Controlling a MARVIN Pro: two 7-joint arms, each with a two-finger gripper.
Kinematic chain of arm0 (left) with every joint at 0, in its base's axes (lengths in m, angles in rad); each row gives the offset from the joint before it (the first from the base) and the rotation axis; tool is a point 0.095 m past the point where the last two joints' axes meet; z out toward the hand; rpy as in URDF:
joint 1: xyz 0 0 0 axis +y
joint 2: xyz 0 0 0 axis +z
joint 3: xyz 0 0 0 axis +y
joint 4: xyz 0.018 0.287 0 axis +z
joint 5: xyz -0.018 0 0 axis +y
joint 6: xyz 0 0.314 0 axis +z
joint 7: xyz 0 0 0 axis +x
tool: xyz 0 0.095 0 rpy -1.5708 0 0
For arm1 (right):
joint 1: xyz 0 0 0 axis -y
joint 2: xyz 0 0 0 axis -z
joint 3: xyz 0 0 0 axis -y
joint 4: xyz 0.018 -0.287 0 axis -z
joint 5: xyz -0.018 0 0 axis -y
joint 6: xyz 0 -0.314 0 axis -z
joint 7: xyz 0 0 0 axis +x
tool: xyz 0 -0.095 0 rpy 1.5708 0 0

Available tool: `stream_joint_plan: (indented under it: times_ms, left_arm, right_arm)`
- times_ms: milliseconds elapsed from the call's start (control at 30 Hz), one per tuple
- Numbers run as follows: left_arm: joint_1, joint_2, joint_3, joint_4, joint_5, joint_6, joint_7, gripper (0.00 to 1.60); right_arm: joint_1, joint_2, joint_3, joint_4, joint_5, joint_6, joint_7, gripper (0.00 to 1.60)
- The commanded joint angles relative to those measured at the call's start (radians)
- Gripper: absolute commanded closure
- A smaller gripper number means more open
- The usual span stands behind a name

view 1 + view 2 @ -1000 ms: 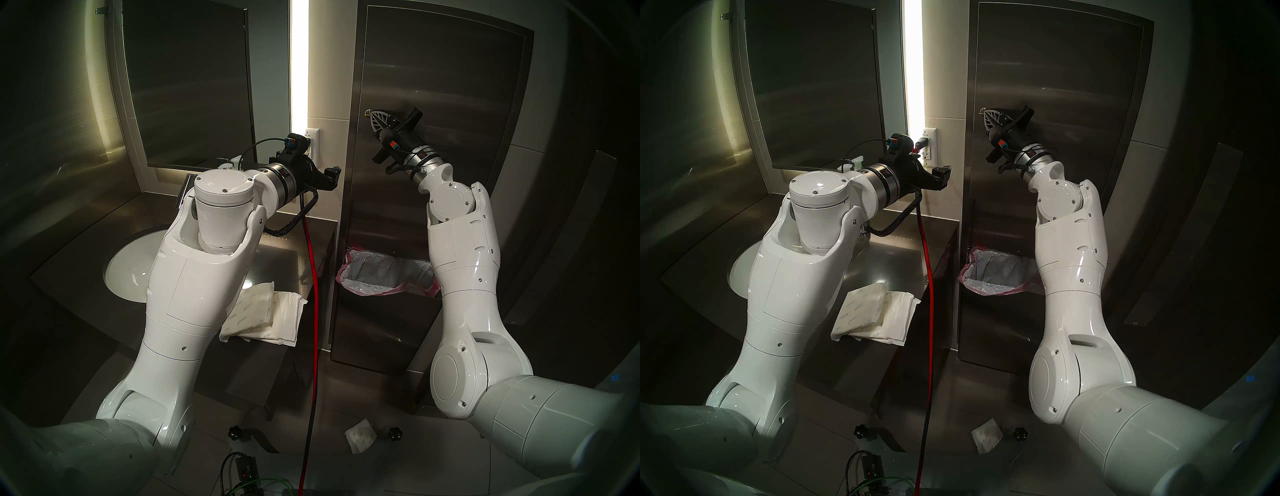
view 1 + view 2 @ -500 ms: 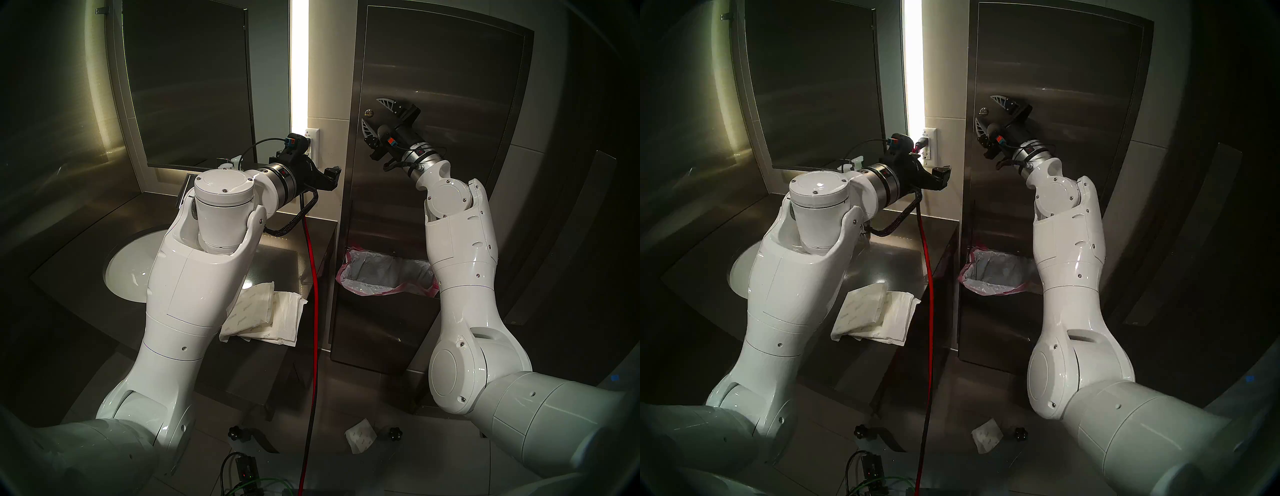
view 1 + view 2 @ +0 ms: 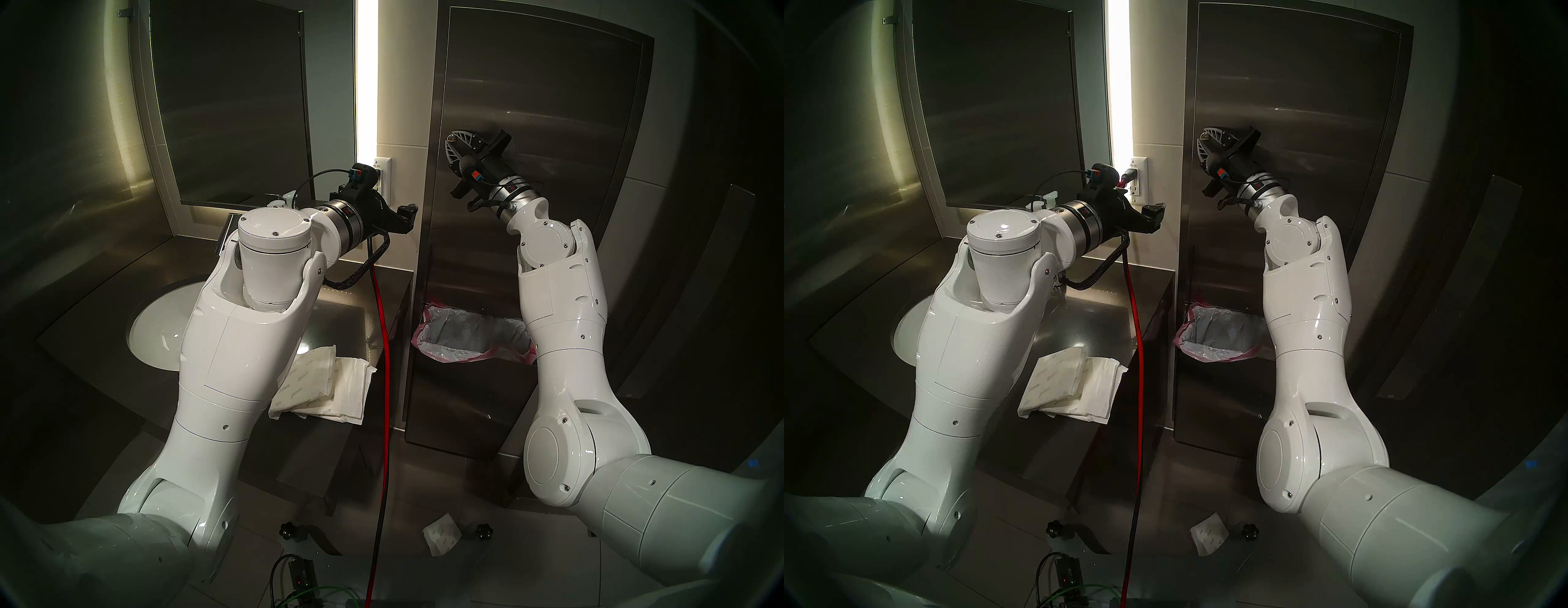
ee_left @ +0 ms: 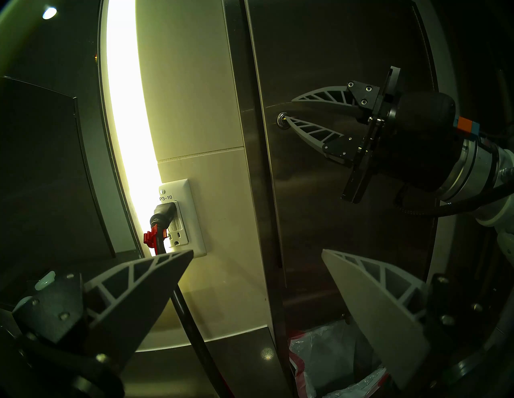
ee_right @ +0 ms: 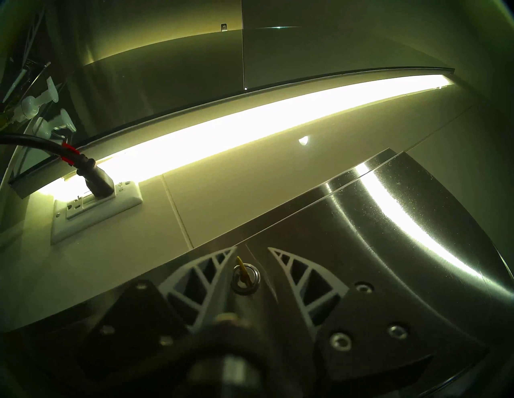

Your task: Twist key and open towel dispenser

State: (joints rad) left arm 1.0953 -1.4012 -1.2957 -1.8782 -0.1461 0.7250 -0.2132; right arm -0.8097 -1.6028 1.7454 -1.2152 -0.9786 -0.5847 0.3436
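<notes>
Bin (image 3: 466, 403) first: it sits in the foot of the dispenser (image 3: 543, 106), lined with a pink-edged bag (image 3: 441, 352). I see only crumpled liner down in there. The dispenser door is flat shut, so what it holds is hidden from me.

Right gripper (image 5: 251, 250) is up at the dispenser's left edge, and I've got its fingers part-way open, one on each side of the key (image 5: 241, 271). The key is sticking out of the round lock (image 5: 246, 280), with a clear gap to the right finger. The left finger is very close, and I can't tell whether it touches. Nothing is clamped.

Left gripper (image 4: 257, 251) is spread wide and empty, level, just off the dispenser's left edge and lower than the lock.

On room to move, the lock sits hard against the dispenser's left seam, with only a narrow strip of steel before the tiled wall. Left of the dispenser there's an outlet (image 4: 180, 216) with a plug in it, and its red-and-black cable (image 3: 385, 382) drops down close along that edge. The door face to the right of the lock is bare steel. Folded towels (image 3: 322, 386) lie on the counter (image 3: 339, 314) left of the dispenser, at its corner. One more towel (image 3: 441, 539) is on the floor below the dispenser.
</notes>
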Motion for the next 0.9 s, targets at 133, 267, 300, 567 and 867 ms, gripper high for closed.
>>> stream_joint_plan:
  times_ms: [133, 267, 300, 567, 867]
  left_arm:
    - [-0.020, -0.002, -0.004, -0.007, 0.002, -0.001, 0.001, 0.00]
    - [-0.020, -0.002, -0.004, -0.007, 0.002, -0.001, 0.001, 0.00]
    - [-0.020, -0.002, -0.004, -0.007, 0.002, -0.001, 0.001, 0.00]
    - [-0.020, -0.002, -0.004, -0.007, 0.002, -0.001, 0.001, 0.00]
    - [-0.020, -0.002, -0.004, -0.007, 0.002, -0.001, 0.001, 0.00]
  right_arm:
    - [0.052, 0.011, 0.013, 0.034, -0.007, -0.004, -0.027, 0.59]
    - [0.065, 0.013, 0.017, 0.051, -0.010, -0.008, -0.032, 0.42]
    - [0.068, 0.013, 0.018, 0.056, -0.012, -0.010, -0.034, 0.53]
    - [0.082, 0.009, 0.019, 0.080, -0.019, -0.022, -0.045, 0.82]
    - [0.086, 0.002, 0.013, 0.082, -0.025, -0.036, -0.048, 0.82]
